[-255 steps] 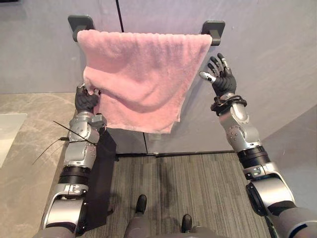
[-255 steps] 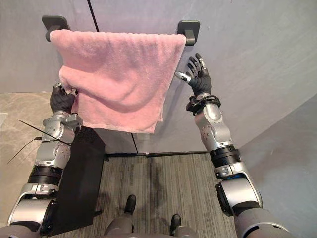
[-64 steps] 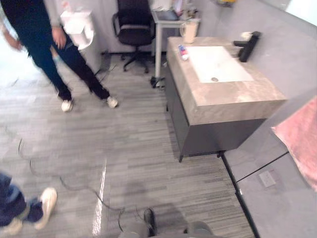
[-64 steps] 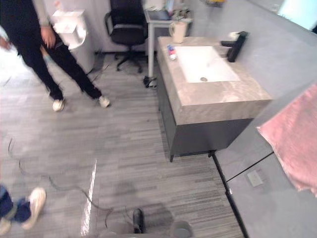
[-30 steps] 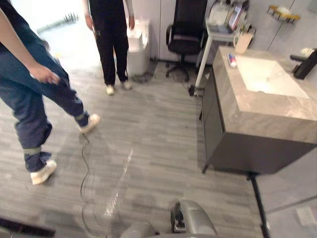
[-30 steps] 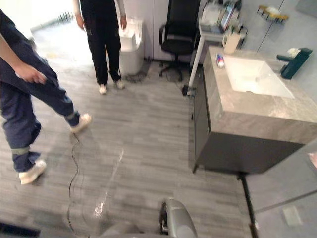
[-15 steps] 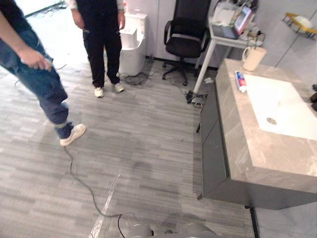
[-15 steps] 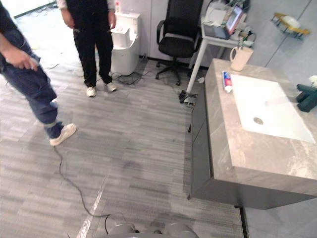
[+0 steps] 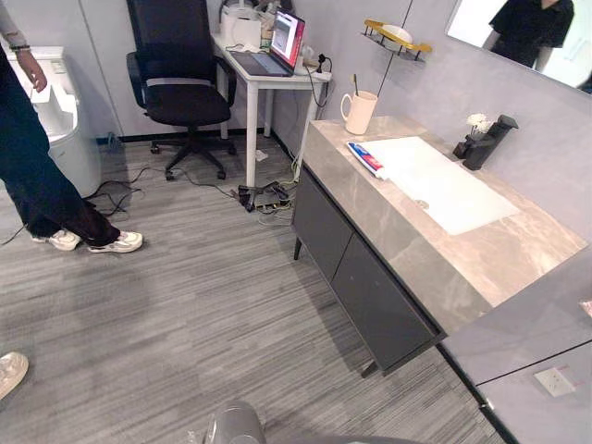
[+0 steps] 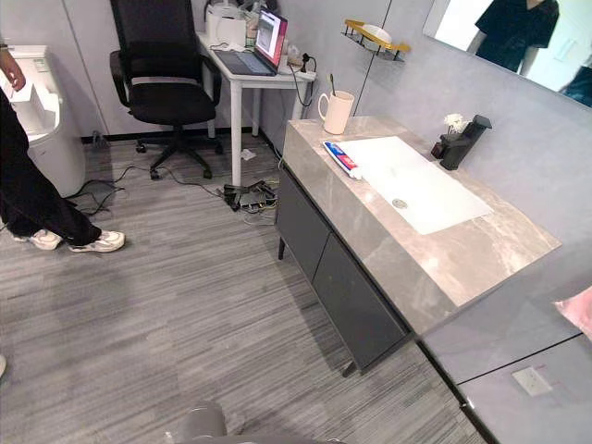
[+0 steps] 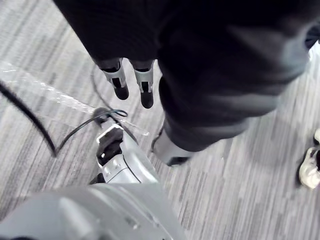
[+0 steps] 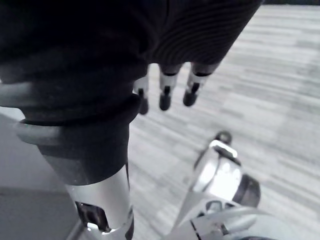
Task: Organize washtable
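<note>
The marble surface (image 9: 407, 250) stands at the right of the room, carrying a white basin (image 9: 444, 190), a cream mug (image 9: 358, 112) at its far corner, a toothpaste tube (image 9: 367, 159) lying between mug and basin, and a dark tap (image 9: 487, 141) by the wall. The left robot hand (image 11: 119, 80) and right robot hand (image 12: 165, 92) each hang over the grey floor (image 9: 185, 314), fingers straight and slack, holding nothing. A person (image 9: 37, 185) stands well apart from the surface.

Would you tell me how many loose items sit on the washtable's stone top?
3: a cream mug at its far corner, a red-and-blue tube lying beside the white basin, and a small white thing by the black tap. Smaller ones may be hidden.
</note>
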